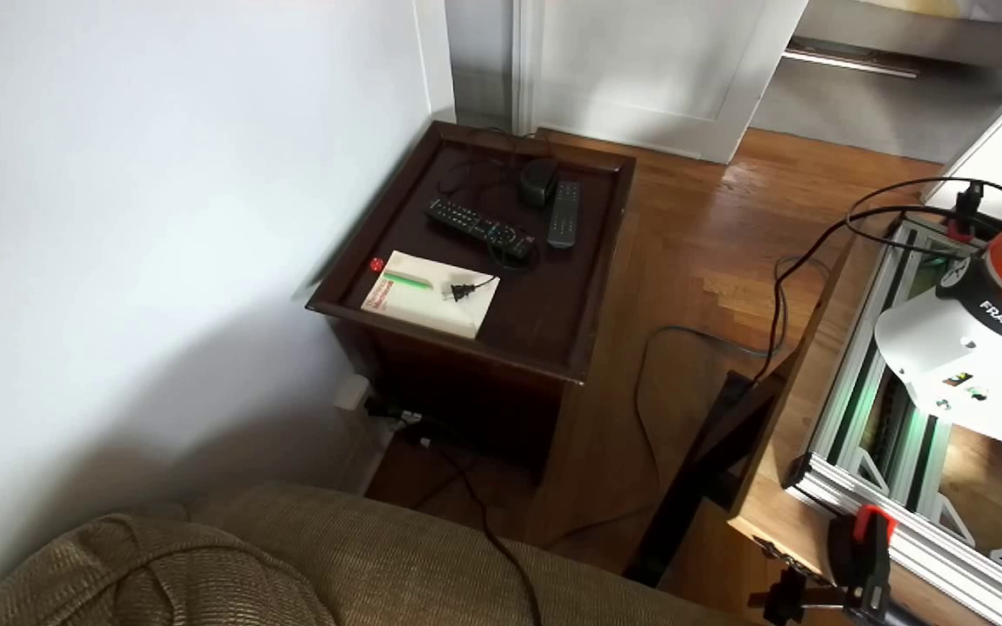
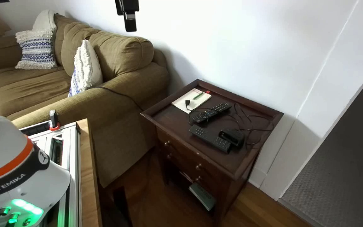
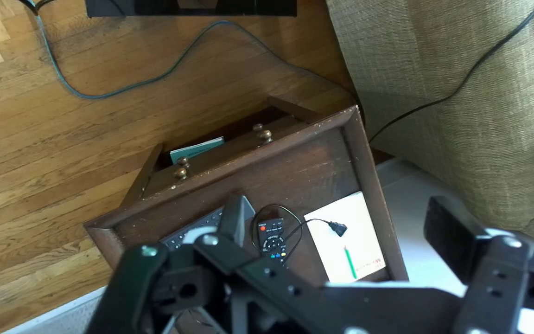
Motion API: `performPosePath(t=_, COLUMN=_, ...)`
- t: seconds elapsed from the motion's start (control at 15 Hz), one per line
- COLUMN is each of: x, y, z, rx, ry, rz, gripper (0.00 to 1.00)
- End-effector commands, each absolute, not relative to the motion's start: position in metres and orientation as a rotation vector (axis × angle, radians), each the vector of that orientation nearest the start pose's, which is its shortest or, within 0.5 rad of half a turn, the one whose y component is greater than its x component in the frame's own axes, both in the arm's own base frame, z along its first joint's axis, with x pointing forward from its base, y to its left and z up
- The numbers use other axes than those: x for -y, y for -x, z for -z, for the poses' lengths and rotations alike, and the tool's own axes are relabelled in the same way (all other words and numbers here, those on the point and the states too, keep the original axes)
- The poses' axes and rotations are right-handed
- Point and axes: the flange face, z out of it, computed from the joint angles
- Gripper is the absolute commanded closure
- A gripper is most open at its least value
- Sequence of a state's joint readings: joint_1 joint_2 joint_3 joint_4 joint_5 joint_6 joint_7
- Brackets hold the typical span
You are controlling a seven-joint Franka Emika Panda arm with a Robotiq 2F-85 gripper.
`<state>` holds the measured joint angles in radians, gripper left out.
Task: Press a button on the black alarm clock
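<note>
The black alarm clock (image 1: 538, 183) is a small dark rounded block on the far part of the dark brown side table (image 1: 544, 304). It also shows in an exterior view (image 2: 233, 136), close beside a long black remote (image 2: 210, 138). In the wrist view the clock is hidden behind my gripper. My gripper (image 3: 345, 227) is open, its fingers wide apart with nothing between them. It hangs above the table. A part of it shows high up in an exterior view (image 2: 129, 19), well apart from the clock.
A second remote (image 1: 479, 229), a thin black cable with a plug (image 1: 462, 292) and a white booklet (image 1: 431, 317) with a green pencil lie on the table. A red die-like piece (image 1: 377, 264) lies near the wall (image 1: 162, 174). A sofa (image 2: 131, 82) stands beside the table.
</note>
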<state>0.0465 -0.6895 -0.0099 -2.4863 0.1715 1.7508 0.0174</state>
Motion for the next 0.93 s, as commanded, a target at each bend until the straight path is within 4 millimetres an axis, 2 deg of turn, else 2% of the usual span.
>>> performPosePath(t=0.0, x=-0.027, y=-0.338, z=-0.515, rx=-0.019, ry=2.968, rz=-0.077, gripper=0.0)
performPosePath(t=0.13, x=-0.027, y=-0.338, z=-0.515, rx=-0.019, ry=2.968, rz=-0.077, gripper=0.0)
performPosePath(t=0.47, x=-0.024, y=-0.383, z=-0.488, rx=-0.071, ry=2.9, rz=-0.068, gripper=0.0)
performPosePath(t=0.67, x=-0.025, y=-0.411, z=-0.465, rx=-0.096, ry=2.872, rz=-0.071, gripper=0.0)
performPosePath(t=0.87, x=-0.017, y=-0.439, z=-0.439, rx=-0.136, ry=2.854, rz=-0.075, gripper=0.0)
